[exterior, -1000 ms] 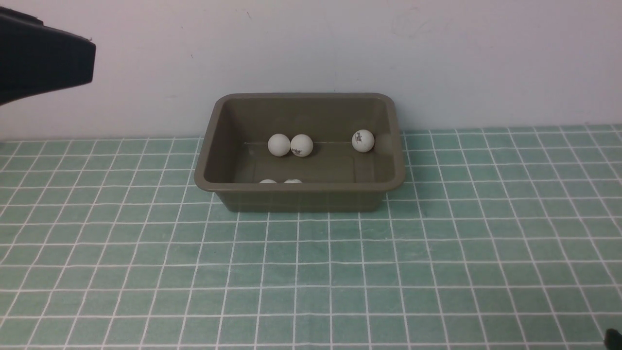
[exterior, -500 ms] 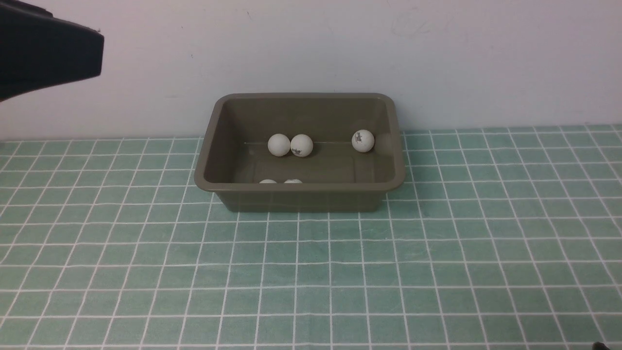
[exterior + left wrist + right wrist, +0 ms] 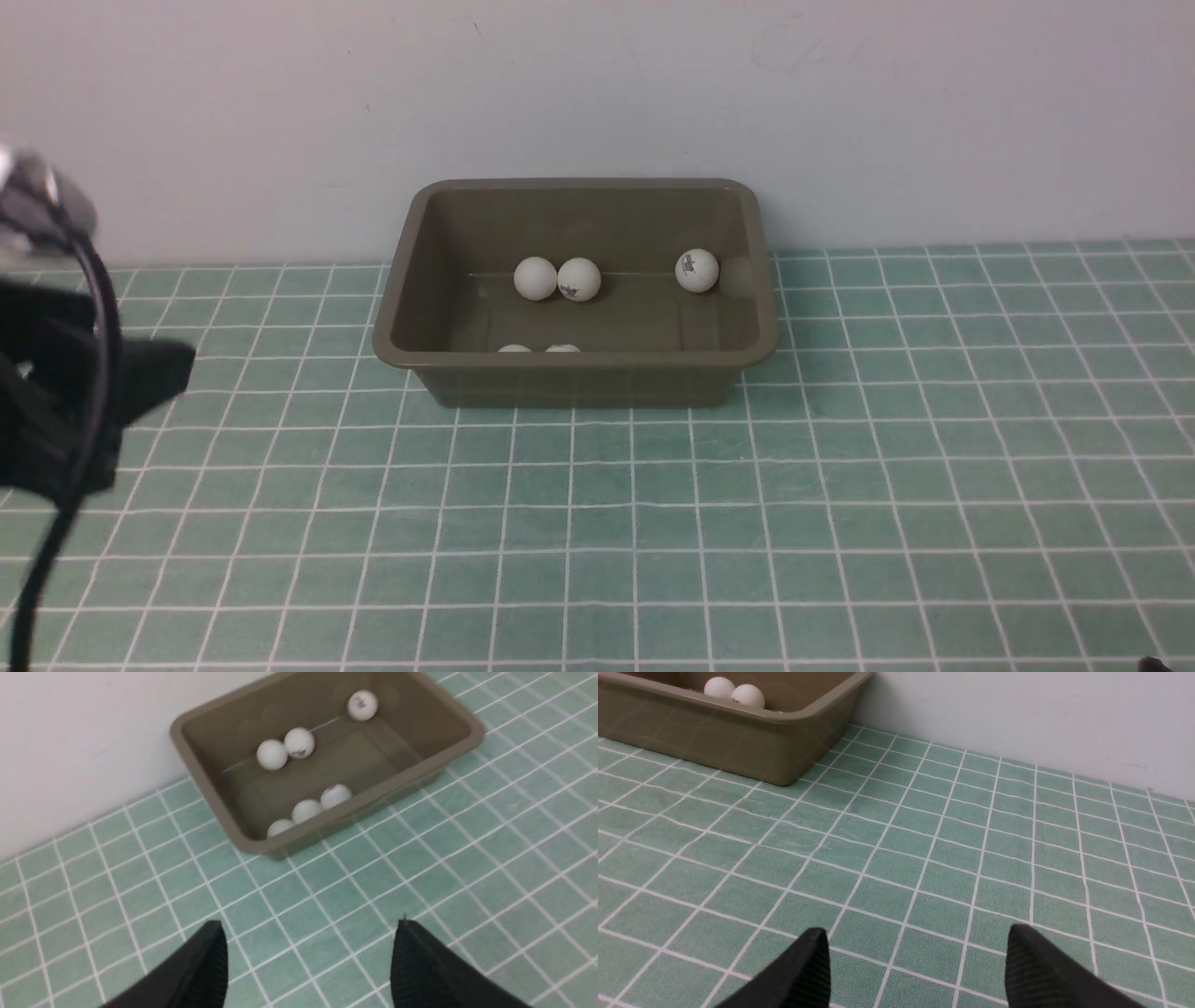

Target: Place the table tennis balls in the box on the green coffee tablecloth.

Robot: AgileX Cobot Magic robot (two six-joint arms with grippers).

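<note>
The olive-brown box (image 3: 579, 360) stands on the green coffee tablecloth (image 3: 653, 523) against the back wall. Several white table tennis balls lie inside it: two touching (image 3: 535, 278) at the back, one (image 3: 697, 271) at the back right, others (image 3: 562, 348) half hidden behind the front wall. The left wrist view shows the box (image 3: 467, 742) and all the balls (image 3: 306, 810). My left gripper (image 3: 310, 926) is open and empty, over the cloth left of and in front of the box. My right gripper (image 3: 917, 935) is open and empty, low over the cloth right of the box (image 3: 784, 718).
My left arm (image 3: 65, 411) with its cable fills the left edge of the front view. A plain pale wall (image 3: 840, 112) rises right behind the box. Only a dark tip of the right arm (image 3: 1153, 665) shows at the bottom right corner.
My left arm has dropped from the upper left corner but is still well above the cloth at the left edge. The balls and the box have not moved.
</note>
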